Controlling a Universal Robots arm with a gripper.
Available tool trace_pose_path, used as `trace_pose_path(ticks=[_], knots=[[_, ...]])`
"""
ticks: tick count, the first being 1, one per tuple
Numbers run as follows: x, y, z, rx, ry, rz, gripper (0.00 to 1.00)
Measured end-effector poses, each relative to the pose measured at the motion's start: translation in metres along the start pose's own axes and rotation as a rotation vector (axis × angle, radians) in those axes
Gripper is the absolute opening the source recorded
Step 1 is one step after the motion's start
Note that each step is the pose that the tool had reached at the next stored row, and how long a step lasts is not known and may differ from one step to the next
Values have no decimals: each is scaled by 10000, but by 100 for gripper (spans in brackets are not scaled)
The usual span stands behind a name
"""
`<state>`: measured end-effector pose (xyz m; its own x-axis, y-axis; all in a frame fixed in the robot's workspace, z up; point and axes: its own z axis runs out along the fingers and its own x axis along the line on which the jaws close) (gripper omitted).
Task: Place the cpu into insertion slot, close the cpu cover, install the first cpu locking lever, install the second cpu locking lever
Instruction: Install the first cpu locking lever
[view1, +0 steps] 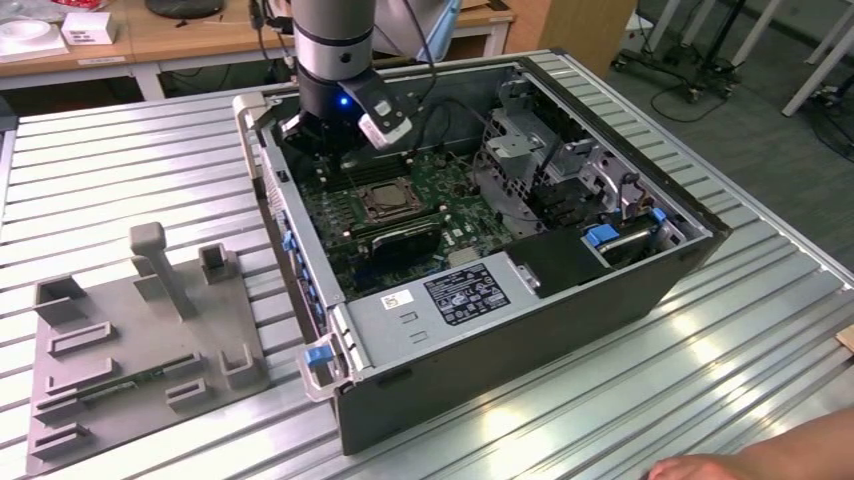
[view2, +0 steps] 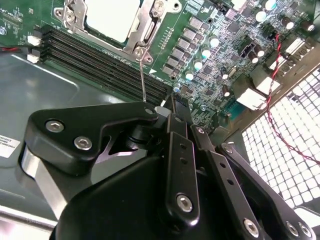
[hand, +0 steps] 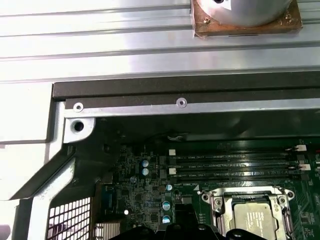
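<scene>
The cpu (view2: 112, 17) lies flat in the insertion slot (view2: 150, 30) on the green motherboard, its silver top showing through the window of the cpu cover (view2: 142, 22), which lies down around it. In the first wrist view the cpu (hand: 255, 220) sits inside the same silvery frame (hand: 240, 197). A thin wire locking lever (view2: 143, 80) stands up from the socket's corner, and its free end reaches beside my gripper (view2: 172, 107). The black fingers look shut together with nothing between them. In the exterior view my gripper (view1: 327, 150) hangs inside the case, just behind the socket (view1: 388, 196).
Long black memory slots (view2: 100, 60) run beside the socket. A perforated case wall (view2: 285, 145) and a red cable (view2: 280, 95) are close by. A grey fixture plate (view1: 134, 340) lies at the exterior view's left. A hand (view1: 747, 465) rests at the table's front edge.
</scene>
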<state>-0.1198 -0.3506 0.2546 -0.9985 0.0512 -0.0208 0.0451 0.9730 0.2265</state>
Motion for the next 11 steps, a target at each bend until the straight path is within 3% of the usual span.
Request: trace_pose_path(ticks=[11], knots=[[15,-6,58,-1,-13,-1,10]])
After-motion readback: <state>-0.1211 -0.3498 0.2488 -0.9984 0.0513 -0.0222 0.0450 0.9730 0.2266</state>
